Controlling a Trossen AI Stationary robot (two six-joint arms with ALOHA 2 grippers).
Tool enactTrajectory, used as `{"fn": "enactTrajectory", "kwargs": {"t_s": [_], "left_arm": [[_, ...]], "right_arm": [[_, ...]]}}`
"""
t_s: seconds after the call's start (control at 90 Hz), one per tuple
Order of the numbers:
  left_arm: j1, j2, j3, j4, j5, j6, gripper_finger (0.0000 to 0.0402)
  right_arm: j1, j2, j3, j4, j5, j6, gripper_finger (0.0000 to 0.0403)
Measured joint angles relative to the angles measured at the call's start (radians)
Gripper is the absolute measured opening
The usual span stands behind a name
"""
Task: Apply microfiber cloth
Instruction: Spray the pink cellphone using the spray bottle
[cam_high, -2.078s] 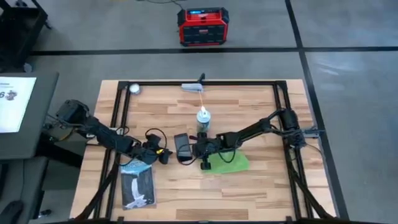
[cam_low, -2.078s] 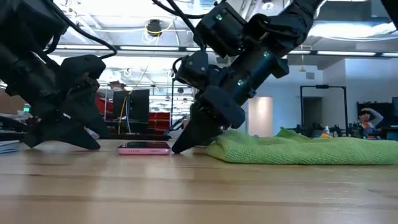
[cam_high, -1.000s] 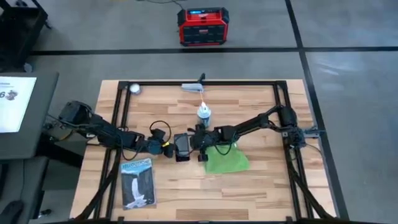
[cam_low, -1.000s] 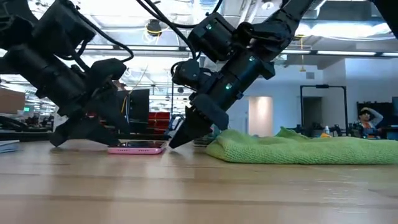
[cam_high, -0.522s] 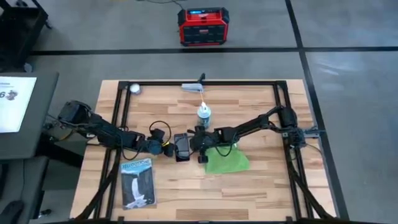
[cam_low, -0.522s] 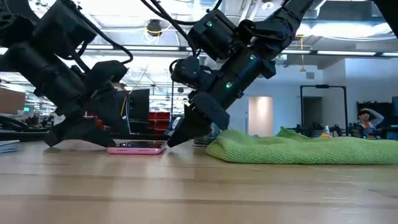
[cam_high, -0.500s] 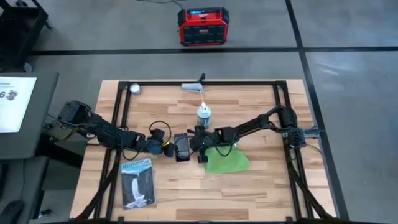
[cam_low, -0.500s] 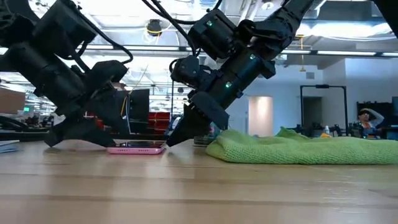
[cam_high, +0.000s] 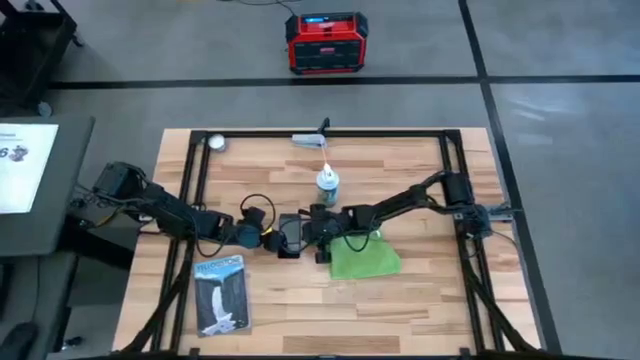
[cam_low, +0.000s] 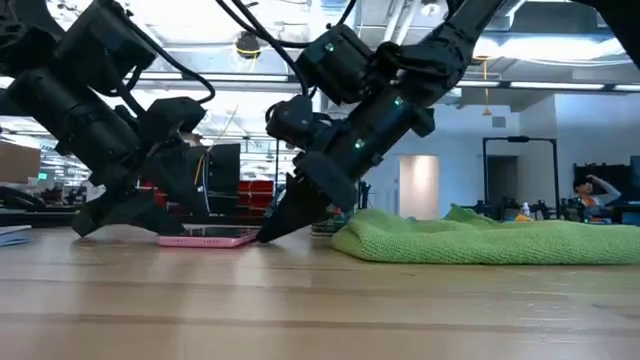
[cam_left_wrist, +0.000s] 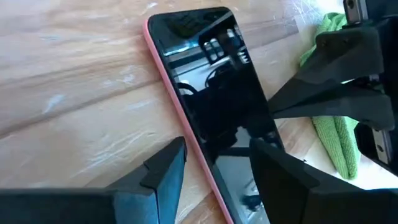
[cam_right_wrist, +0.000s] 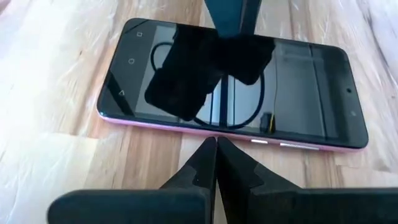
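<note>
Both arms are low over the middle of the wooden counter, meeting from opposite sides at a pink phone that lies flat, screen up. Right gripper: its two dark fingers are pressed together into a single point, nothing between them, tip down at the counter just beside the phone's long pink edge; whether the tip touches that edge cannot be told. Left gripper: fingers set a narrow way apart, straddling the opposite long edge of the phone, one finger over bare wood and the other over the dark glass; they grasp nothing that can be seen. In the low view the phone sits between the two grippers, the left one bearing down on its far-side end and the right one angled steeply to its other end. The microfiber cloth, bright green and rumpled, lies on the counter behind and to the outer side of the right gripper, under that arm's forearm, close by but apart from the phone. A spray bottle stands beyond the right gripper. A blue-grey booklet lies near the left arm, toward the counter's near edge.
</note>
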Motion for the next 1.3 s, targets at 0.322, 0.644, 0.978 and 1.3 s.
{"fn": "enactTrajectory", "kwargs": {"t_s": [0.322, 0.644, 0.978, 1.3], "left_arm": [[0.007, 0.000, 0.000, 0.008, -0.001, 0.021, 0.0160], [0.008, 0.000, -0.001, 0.046, 0.019, 0.108, 0.0148], [0.009, 0.000, -0.003, 0.157, 0.011, 0.236, 0.0017], [0.004, 0.000, -0.001, 0.169, 0.020, 0.299, 0.0014]], "right_arm": [[-0.005, 0.010, 0.067, -0.028, -0.011, -0.052, 0.0000], [-0.015, 0.011, 0.079, -0.021, -0.039, -0.064, 0.0000], [-0.013, 0.011, 0.079, -0.038, -0.045, -0.071, 0.0000], [-0.013, 0.009, 0.081, -0.058, -0.043, -0.071, 0.0000]]}}
